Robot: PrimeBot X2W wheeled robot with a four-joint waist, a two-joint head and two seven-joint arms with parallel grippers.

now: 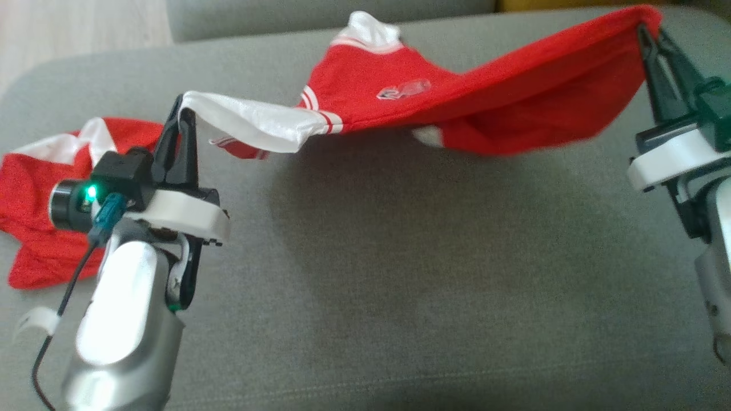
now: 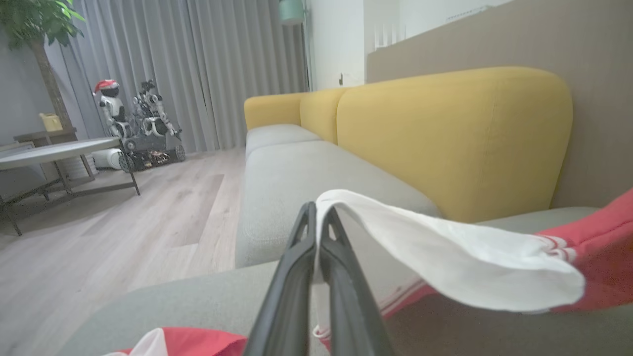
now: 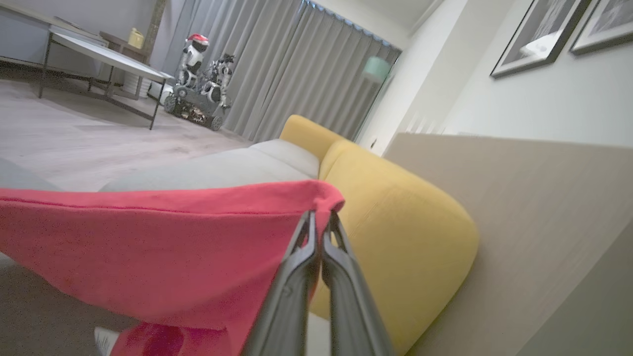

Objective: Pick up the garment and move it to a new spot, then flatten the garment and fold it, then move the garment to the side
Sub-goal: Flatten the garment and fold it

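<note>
Left tool (image 1: 184, 114), right tool (image 1: 645, 31) clamp one garment (image 1: 514, 85); second garment (image 1: 34, 188) beside.

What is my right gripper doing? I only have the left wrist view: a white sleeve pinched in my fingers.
Observer: The right gripper is shut on a red corner of the garment, opposite your sleeve.
Operator: Is it off the sofa?
Observer: It hangs stretched between both grippers, sagging midway, apparently clear of the grey cushion, which carries its shadow.
Operator: Anything beside my left gripper?
Observer: A heap of red and white cloth lies crumpled on the cushion outboard of the left gripper; it is a separate piece.
</note>
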